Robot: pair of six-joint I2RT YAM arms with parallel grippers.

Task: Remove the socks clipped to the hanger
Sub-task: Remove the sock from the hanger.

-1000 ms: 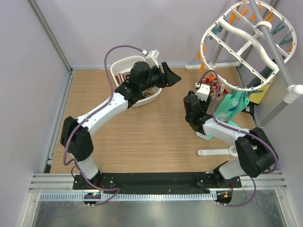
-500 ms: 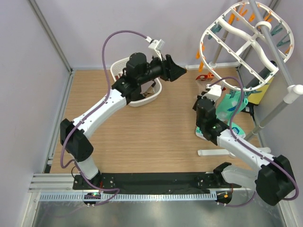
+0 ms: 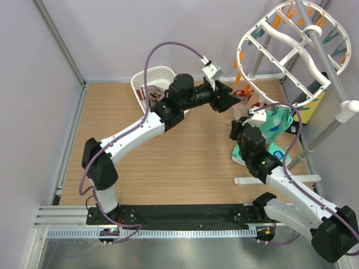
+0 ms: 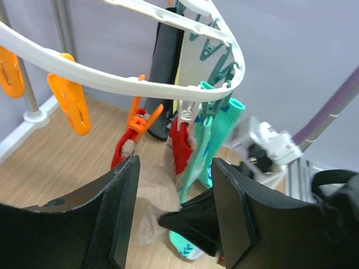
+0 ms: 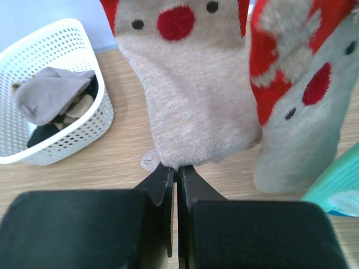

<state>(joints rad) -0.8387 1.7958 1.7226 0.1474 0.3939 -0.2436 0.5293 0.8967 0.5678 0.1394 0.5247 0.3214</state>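
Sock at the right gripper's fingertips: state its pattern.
Beige sock, red nose spot, black dot eyes; best in right wrist view.

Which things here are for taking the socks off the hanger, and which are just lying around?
For the job:
hanger
beige sock, red-and-grey sock and teal sock, all hanging up
right gripper, shut on the beige sock's toe
left gripper, open

Just there:
white basket holding a grey sock
grey stand pole
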